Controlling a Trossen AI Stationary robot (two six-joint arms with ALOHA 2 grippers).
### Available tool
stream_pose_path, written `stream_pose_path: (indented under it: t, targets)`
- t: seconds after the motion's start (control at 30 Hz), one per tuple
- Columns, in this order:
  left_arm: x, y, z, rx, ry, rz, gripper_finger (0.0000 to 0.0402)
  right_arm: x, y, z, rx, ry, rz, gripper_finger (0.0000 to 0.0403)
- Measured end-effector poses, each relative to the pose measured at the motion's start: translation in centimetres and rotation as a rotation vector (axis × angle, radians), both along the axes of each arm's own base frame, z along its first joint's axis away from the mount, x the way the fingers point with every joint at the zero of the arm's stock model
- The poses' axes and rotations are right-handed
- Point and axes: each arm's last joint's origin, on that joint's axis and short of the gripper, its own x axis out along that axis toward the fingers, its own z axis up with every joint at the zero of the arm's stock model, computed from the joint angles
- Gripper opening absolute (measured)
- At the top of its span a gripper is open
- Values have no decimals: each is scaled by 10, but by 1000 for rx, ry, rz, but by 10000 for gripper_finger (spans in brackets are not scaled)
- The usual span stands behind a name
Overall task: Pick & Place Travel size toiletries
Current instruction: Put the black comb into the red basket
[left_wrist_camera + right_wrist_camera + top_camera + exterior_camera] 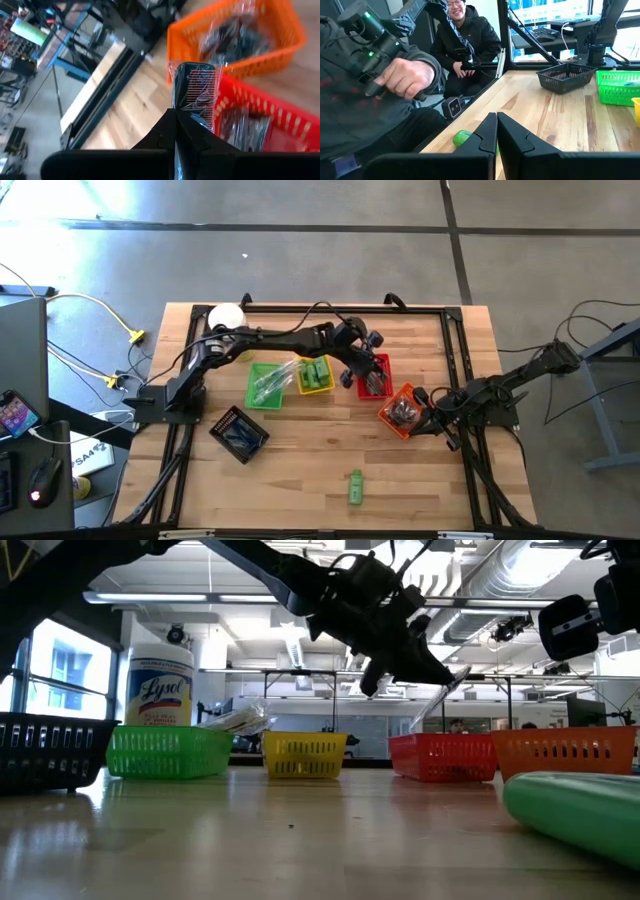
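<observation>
We're mid-place, as we read it: the left gripper (362,373) hangs over the near-left edge of the red basket (381,364) with a clear-wrapped black comb (196,90) pinched between its fingers, which are pressed onto the wrapped end. In the left wrist view the comb sticks out past the fingertips, above the red basket's rim, with the orange basket (280,30) just beyond. The low view shows the wrapper tip pointing down toward the red basket, not yet inside.

Next move, our call: get the comb fully over the red basket's interior, lower it, then release. The risk is the comb landing on the rim or the wrapper clinging to a finger.

Layout, big to small: wooden table (300,490); left arm reaching from the middle of the left edge across the basket row; right arm parked at the right edge, right gripper (437,420) beside the orange basket, fingers pressed together on nothing.

Baskets, left to right: black basket (238,432) nearer the front, green basket (268,384) with clear-wrapped sticks, yellow basket (315,376) with green pieces, red with dark slim items, orange with dark wrapped pieces.

White jar (226,316) sits at the far-left corner.

One green tube (355,487) lies loose near the front edge, well apart from the baskets: still to be picked.
</observation>
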Motion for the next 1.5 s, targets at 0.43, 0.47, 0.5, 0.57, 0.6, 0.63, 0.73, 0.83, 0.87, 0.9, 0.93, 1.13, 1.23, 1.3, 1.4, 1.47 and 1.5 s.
stream_pose_path:
  t: [0.43,0.47,0.5,0.57,0.6,0.63,0.73,0.83,0.87,0.9,0.93,1.13,1.23,1.3,1.4,1.47,1.5]
  targets:
    - [3,0,-13,-37,30,-7,0,0,0,0,-37,-20,1,3]
    - [5,1,-16,-26,23,-13,0,0,0,0,-37,-20,1,3]
    - [5,1,-19,-26,35,-12,0,0,0,0,-37,-20,0,3]
    - [5,1,-26,-38,68,6,0,0,0,0,-37,-20,-2,3]
    - [7,1,-30,-37,66,12,0,0,0,0,-37,-20,-2,3]
    - [9,2,-33,-33,60,14,0,0,0,0,-37,-21,-2,3]
    - [8,2,-41,-39,98,35,0,0,0,0,-41,-23,-2,3]
    - [9,3,-47,-18,115,50,0,0,0,0,-55,-30,-2,3]
    - [9,3,-49,-18,125,50,0,0,0,0,-61,-34,-2,3]
    - [9,3,-50,-11,128,46,0,0,0,0,-63,-35,-2,3]
    - [8,3,-51,-2,135,40,0,0,0,0,-63,-35,-1,3]
    - [9,4,-49,9,124,78,0,0,0,0,-63,-35,0,3]
    - [9,5,-50,-2,132,125,1,0,0,0,-63,-35,1,3]
    - [10,4,-50,4,141,184,5,0,0,0,-63,-35,1,3]
    - [9,4,-51,-5,157,198,22,0,0,0,-63,-35,1,3]
    - [9,4,-51,-6,154,198,42,0,0,0,-63,-35,1,3]
    - [9,3,-50,-6,149,196,53,0,0,0,-63,-35,1,3]
